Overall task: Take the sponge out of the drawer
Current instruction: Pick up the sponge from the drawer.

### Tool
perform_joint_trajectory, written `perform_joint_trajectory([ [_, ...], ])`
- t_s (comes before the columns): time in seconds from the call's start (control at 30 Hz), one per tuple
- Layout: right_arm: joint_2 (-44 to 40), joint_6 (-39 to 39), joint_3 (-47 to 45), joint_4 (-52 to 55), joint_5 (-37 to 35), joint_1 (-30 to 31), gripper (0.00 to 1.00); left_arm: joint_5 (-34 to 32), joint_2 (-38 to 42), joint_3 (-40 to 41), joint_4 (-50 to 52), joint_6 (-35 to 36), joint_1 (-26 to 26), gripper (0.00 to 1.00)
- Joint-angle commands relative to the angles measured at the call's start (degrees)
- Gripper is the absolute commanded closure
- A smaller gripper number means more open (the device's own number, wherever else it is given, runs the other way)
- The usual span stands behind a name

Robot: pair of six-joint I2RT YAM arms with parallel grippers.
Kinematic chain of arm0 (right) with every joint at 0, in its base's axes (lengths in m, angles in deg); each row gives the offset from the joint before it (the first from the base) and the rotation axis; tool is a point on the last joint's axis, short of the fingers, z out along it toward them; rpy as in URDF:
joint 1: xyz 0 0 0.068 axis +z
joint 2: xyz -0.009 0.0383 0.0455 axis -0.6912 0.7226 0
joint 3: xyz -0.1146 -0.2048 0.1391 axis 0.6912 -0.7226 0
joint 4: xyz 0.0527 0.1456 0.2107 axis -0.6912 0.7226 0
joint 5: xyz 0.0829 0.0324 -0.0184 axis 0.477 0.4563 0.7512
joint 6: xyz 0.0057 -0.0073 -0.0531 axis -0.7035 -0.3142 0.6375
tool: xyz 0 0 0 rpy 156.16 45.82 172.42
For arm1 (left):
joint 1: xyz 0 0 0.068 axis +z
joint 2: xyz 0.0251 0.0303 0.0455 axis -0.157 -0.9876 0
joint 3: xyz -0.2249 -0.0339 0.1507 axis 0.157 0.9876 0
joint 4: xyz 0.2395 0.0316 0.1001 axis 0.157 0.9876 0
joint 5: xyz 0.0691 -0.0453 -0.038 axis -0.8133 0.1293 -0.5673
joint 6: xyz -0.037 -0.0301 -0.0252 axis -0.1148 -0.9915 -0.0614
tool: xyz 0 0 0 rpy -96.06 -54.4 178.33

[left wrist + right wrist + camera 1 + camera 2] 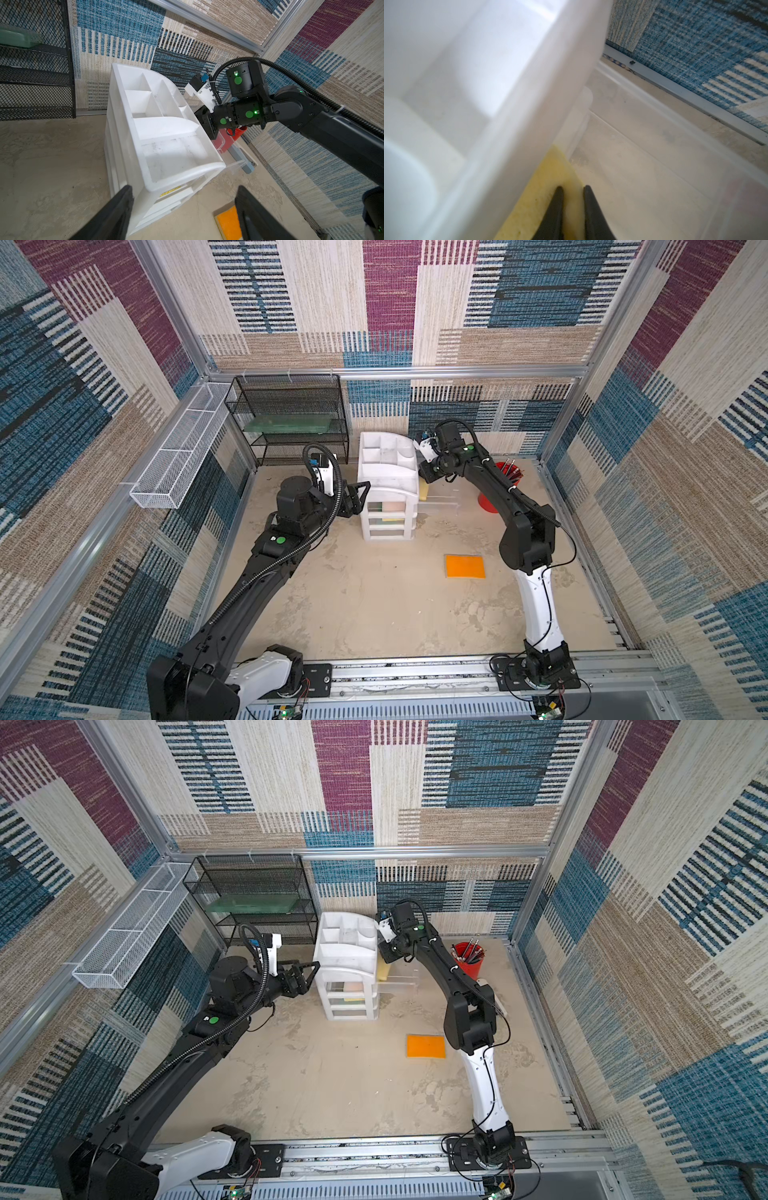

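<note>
The white drawer tower (388, 485) (347, 965) (166, 135) stands mid-table. One translucent drawer (442, 501) (401, 981) (654, 166) is pulled out toward the right. A yellow sponge (423, 491) (382, 972) (546, 178) stands on edge in it, against the tower's side. My right gripper (426, 480) (572, 188) reaches down into that drawer, its jaws shut on the sponge's edge. My left gripper (359, 494) (309, 973) (185, 209) is open beside the tower's left wall, holding nothing.
An orange sponge (465, 566) (426, 1046) (227, 220) lies flat on the table in front of the tower. A red cup of pencils (467, 965) stands behind my right arm. A black wire-mesh shelf (291, 418) and a white wire basket (183, 452) line the back left.
</note>
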Motion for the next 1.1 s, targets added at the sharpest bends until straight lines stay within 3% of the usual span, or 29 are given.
perform_joint_trajectory([
  [0.0, -0.31, -2.43, -0.81, 4.47, -1.16, -0.10, 0.87, 0.30, 0.41, 0.14, -1.94, -1.13, 0.03, 0.20],
  [0.2, -5.59, -8.03, -2.40, 0.23, -4.91, -1.39, 1.00, 0.13, 0.84, 0.40, -1.88, -1.28, 0.02, 0.20],
  [0.7, -27.91, -16.84, -20.71, -18.90, -8.88, -0.95, 1.00, 2.92, -0.02, 0.31, -3.98, -3.38, 0.02, 0.20],
  [0.87, -29.38, -18.28, -22.18, -20.25, -12.04, -0.95, 1.00, 4.77, -2.00, -0.30, -5.05, -5.19, -0.06, 0.21],
  [1.07, -33.91, -21.75, -25.65, -27.11, -10.07, -0.07, 1.00, 11.67, -7.20, -1.83, -12.12, -11.11, -0.32, 0.23],
])
